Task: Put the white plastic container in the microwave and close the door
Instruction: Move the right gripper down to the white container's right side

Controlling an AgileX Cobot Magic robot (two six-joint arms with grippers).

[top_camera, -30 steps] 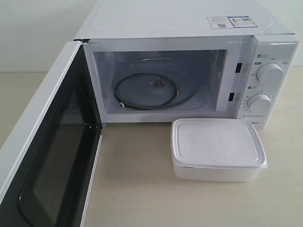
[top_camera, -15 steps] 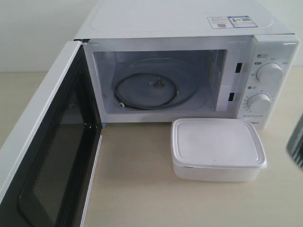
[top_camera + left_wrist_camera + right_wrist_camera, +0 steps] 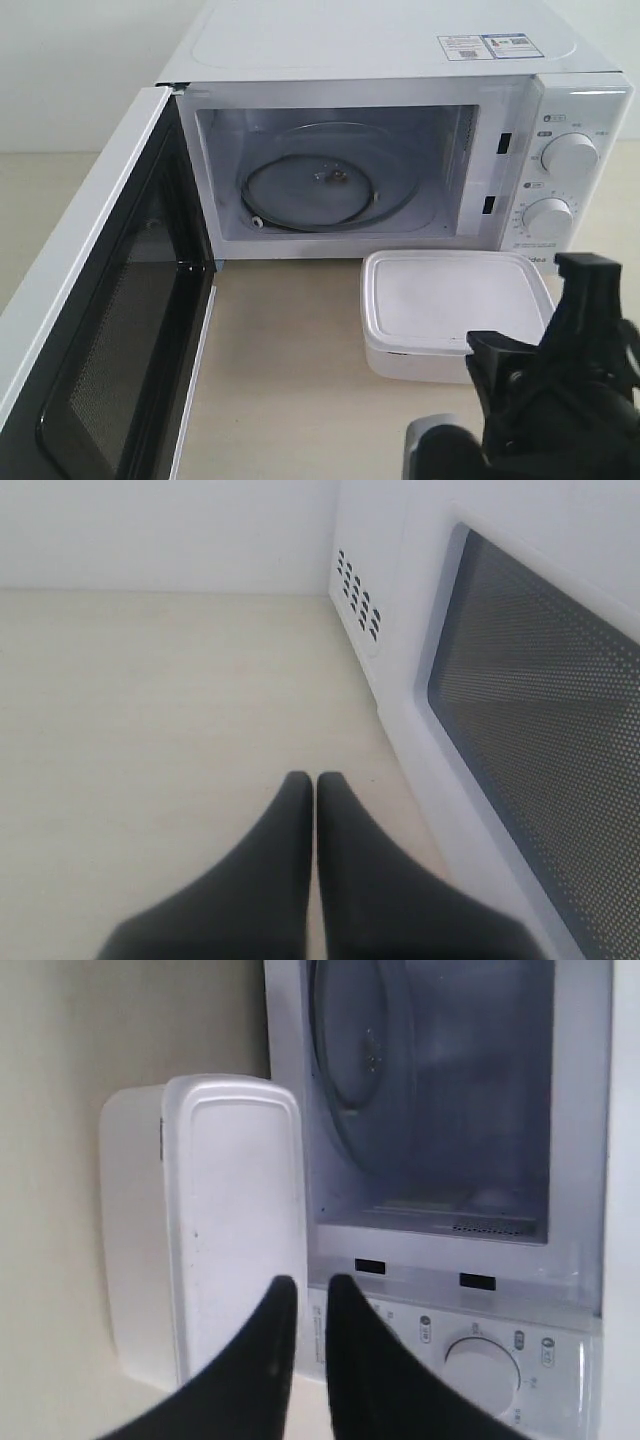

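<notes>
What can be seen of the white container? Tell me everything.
The container is a shallow white rectangular box with rounded corners, plastic by its look, closed by a flat rimmed lid. It sits level on the table, right in front of the microwave, below the dials and outside the open cavity. The right hand hides its near right corner in the exterior view and grips nothing.

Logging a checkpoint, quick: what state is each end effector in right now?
Left end effector: closed, holding nothing.
Right end effector: slightly open, holding nothing.
</notes>
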